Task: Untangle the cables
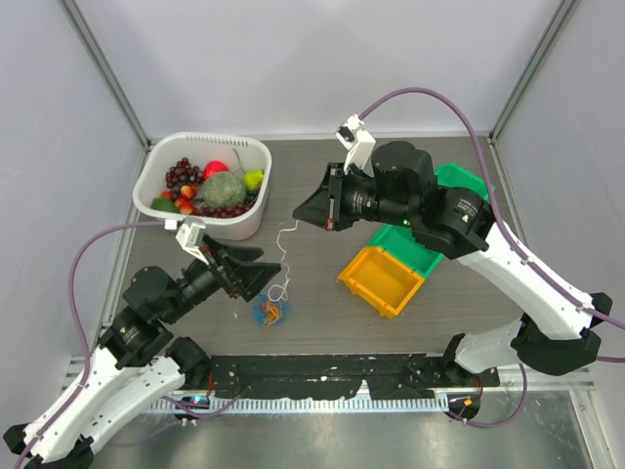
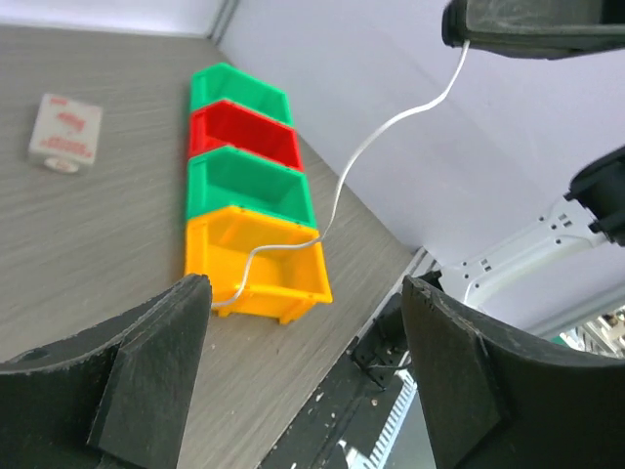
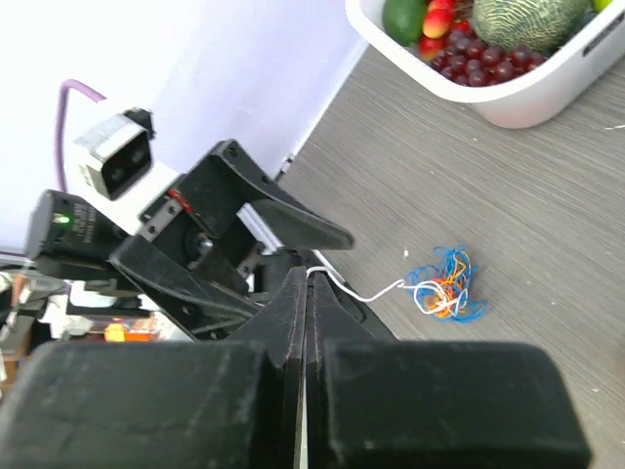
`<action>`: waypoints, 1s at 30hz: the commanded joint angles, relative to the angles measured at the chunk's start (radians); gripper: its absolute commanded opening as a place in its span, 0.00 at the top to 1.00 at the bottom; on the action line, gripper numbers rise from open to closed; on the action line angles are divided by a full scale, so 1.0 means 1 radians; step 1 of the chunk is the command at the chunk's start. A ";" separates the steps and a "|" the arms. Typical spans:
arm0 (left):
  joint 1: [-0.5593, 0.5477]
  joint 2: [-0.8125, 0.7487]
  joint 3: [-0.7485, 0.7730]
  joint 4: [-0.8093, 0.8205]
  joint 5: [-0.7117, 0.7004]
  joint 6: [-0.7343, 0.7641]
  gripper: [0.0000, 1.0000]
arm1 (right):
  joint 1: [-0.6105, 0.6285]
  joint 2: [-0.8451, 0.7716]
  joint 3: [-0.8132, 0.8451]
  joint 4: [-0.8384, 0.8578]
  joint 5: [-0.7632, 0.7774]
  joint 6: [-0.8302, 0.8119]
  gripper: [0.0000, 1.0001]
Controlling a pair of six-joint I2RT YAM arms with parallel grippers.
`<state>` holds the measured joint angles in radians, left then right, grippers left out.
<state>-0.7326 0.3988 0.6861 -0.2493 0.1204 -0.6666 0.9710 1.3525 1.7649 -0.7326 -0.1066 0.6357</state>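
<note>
Grips one end of the white cable (image 2: 341, 181) in the right end effector (image 3: 307, 277), pinched fully closed and lifted above the surface (image 1: 322, 332), evidently to draw that one strand up and out of the knot. Lets the strand hang in a slack curve down to the rest of the cables (image 1: 271, 312): a small clump, mostly blue and orange-yellow, lying on the surface between the two arms and nearer the left one. Holds the left end effector (image 2: 305, 293) spread wide and gripping nothing, raised well above the level of the clump, probably ready to pin it down during the pull. Judged early in the task, with the clump not yet loosened. Calls for a slow, steady pull, well apart from the yellow bin (image 1: 383, 280), to avoid losing the thin strand or dragging the whole knot along.
</note>
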 commanded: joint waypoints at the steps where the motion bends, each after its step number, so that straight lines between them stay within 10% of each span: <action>1: 0.002 0.127 0.044 0.222 0.163 0.153 0.16 | -0.003 0.007 0.082 0.068 -0.027 0.087 0.99; 9: 0.002 0.330 0.121 0.301 0.067 0.255 0.20 | -0.003 0.039 0.154 0.117 -0.077 0.140 0.99; 14: 0.001 0.344 0.101 0.334 -0.025 0.214 0.48 | -0.003 0.042 0.171 0.127 -0.077 0.144 0.99; 18: 0.002 0.327 0.139 0.315 -0.007 0.183 1.00 | -0.005 0.056 0.172 0.105 -0.067 0.084 0.99; 22: 0.002 0.342 0.239 0.149 -0.060 0.087 1.00 | -0.082 0.059 0.157 0.007 -0.030 -0.003 0.47; 30: 0.004 0.334 0.340 -0.119 -0.237 -0.145 1.00 | -0.268 -0.140 -0.318 0.244 -0.240 -0.197 0.33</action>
<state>-0.7326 0.7425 0.9714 -0.2028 0.0059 -0.6632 0.6964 1.3231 1.6325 -0.6430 -0.2123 0.5819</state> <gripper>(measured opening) 0.028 0.659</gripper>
